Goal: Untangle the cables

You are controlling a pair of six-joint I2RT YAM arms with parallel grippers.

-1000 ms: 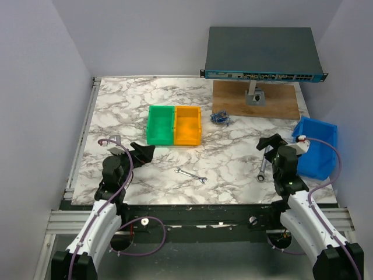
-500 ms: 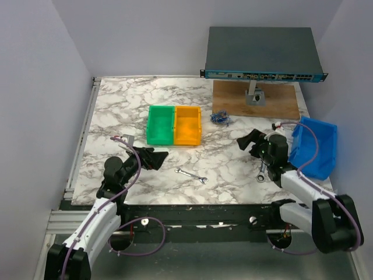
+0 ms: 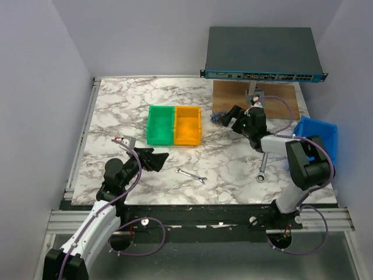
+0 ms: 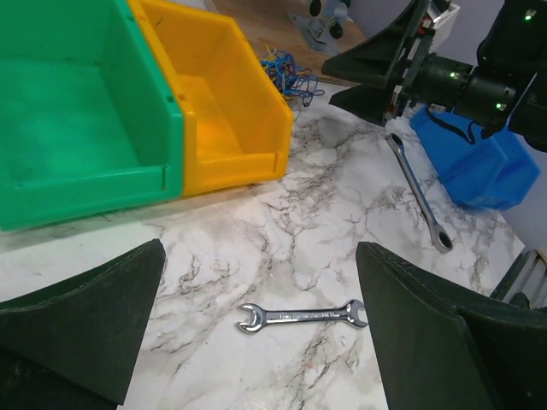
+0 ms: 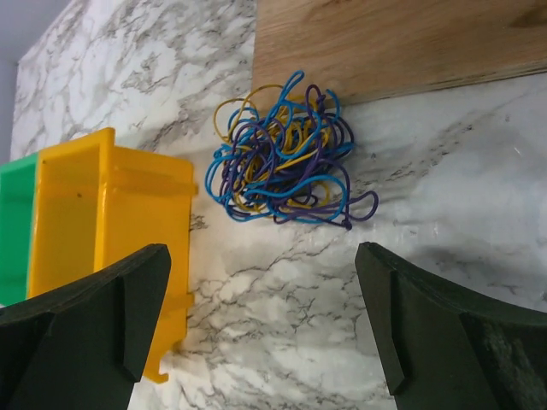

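We're seeing the cables (image 5: 286,154) lying as one tangled blue, purple and yellow clump on the marble table (image 5: 444,222), against the wooden board (image 5: 385,43) edge and near the yellow bin (image 5: 102,222). Right gripper (image 5: 261,248) is hovering just short of the clump, jaws spread wide, gripping nothing. Left gripper (image 4: 258,248) is sitting well apart, equally wide and empty, facing the small wrench (image 4: 301,317).

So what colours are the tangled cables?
Blue, purple and yellow cables; clearest in the right wrist view.
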